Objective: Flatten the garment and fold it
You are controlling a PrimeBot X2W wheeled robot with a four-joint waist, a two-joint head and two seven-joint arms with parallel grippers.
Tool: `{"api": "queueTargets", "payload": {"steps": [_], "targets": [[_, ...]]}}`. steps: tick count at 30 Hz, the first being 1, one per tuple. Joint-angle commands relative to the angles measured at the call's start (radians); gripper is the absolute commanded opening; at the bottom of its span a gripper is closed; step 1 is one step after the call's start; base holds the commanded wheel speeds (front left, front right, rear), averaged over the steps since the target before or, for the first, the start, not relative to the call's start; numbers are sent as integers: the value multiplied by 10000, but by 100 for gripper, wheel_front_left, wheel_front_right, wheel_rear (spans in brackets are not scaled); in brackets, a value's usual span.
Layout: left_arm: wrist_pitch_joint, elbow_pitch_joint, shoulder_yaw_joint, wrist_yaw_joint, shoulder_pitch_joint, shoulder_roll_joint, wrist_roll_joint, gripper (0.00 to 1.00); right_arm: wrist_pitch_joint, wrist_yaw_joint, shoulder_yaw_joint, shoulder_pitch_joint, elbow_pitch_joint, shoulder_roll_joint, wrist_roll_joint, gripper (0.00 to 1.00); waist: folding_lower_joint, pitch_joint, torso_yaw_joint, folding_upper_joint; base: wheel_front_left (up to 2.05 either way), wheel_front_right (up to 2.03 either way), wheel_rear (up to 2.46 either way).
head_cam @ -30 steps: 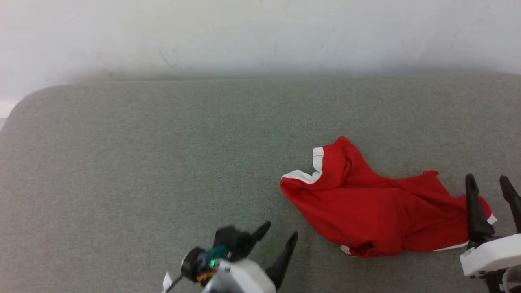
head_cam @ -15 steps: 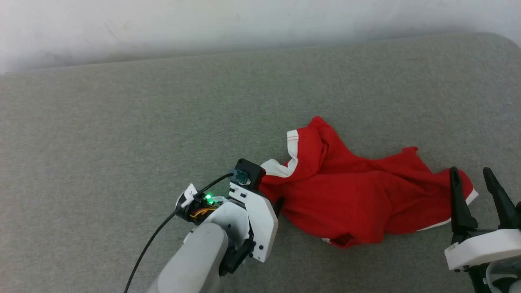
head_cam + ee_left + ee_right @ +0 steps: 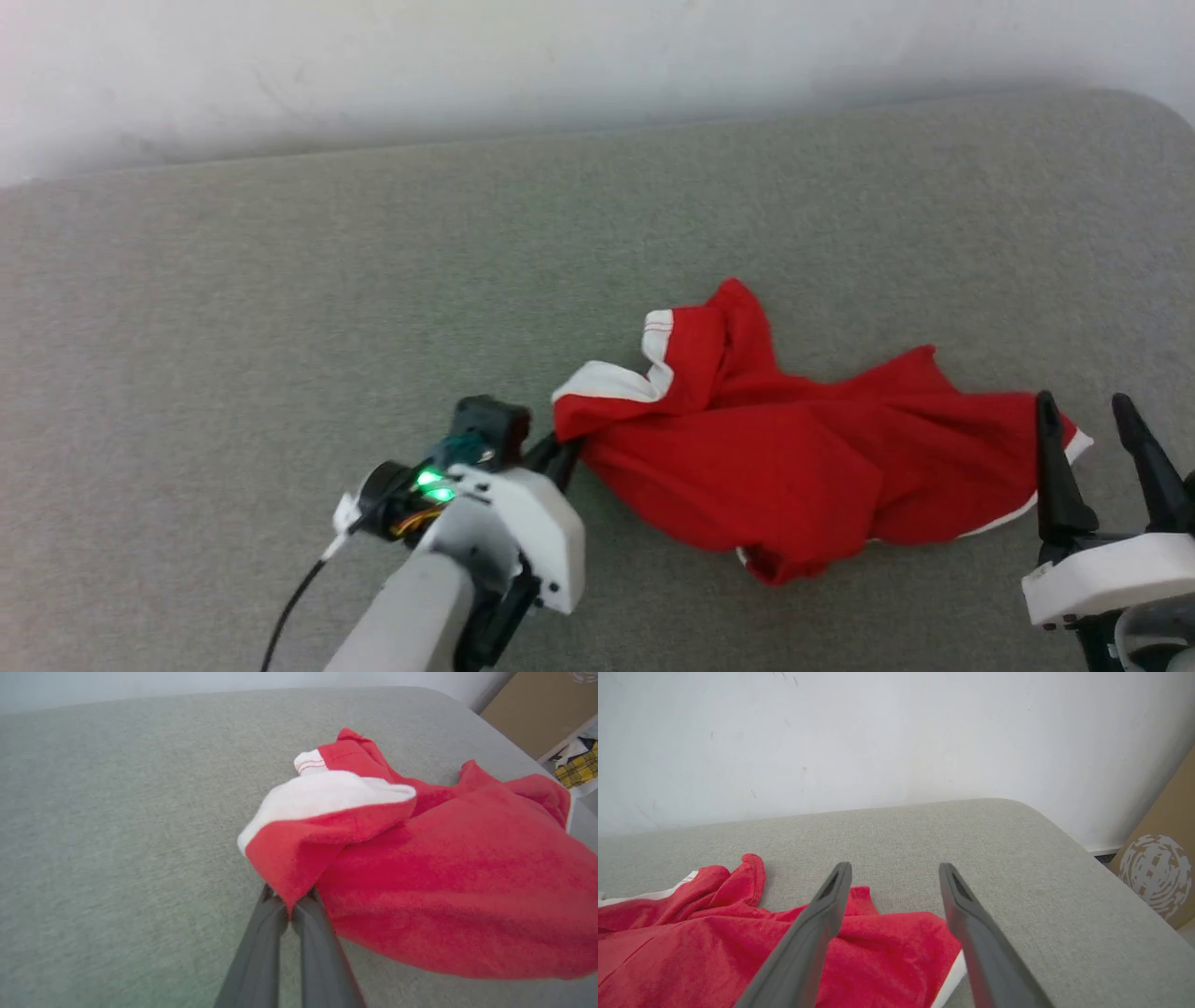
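- My left gripper [image 3: 289,903] has its two fingers pressed together on a red corner of the garment [image 3: 803,467]. The grip is just below a broad white stripe [image 3: 327,795], and the pinched cloth is drawn to a point between my tips.
- In the head view that pinched corner is the garment's left end, and long folds run from it toward the right.
- The garment lies crumpled on the right half of the grey fabric-covered surface [image 3: 280,280]. It is well apart from the far edge along the white wall [image 3: 467,65].
- One peak of red cloth rises toward that far edge, with a white band beside it. A thin white hem shows at the garment's right end.
- My right gripper [image 3: 1083,411] is spread wide and holds nothing. It sits at the garment's right end, with its left finger across the red cloth and its right finger over bare surface. I cannot tell whether either finger touches.
- Past the surface's rounded far right corner, a cardboard box [image 3: 1157,872] stands by the wall.
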Motion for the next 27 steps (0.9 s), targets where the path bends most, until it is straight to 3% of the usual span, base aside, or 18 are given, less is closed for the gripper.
{"api": "queueTargets", "payload": {"steps": [1,7,13,19,27], "targets": [[-137,-377,162,115,327,178,-105,0,-53,-7,-50,54,-47,12,-82,100,0,-554,600,0,0,0,0],[-24,-3588,874,697,1707,1215,-150,0,5,-7,-91,188,-163,21,-78,100,0,-776,1069,0,0,0,0],[847,-5598,1316,754,1655,2185,29,0,15,-7,128,37,-218,38,-67,100,0,-425,1039,0,0,0,0],[1270,-4613,1539,174,-135,2731,75,0,-63,-7,540,-402,-136,53,-13,100,0,204,343,0,0,0,0],[1105,-962,1361,-564,-3066,2944,383,0,-315,-7,896,-838,178,104,125,100,0,877,-642,0,0,0,0]]}}
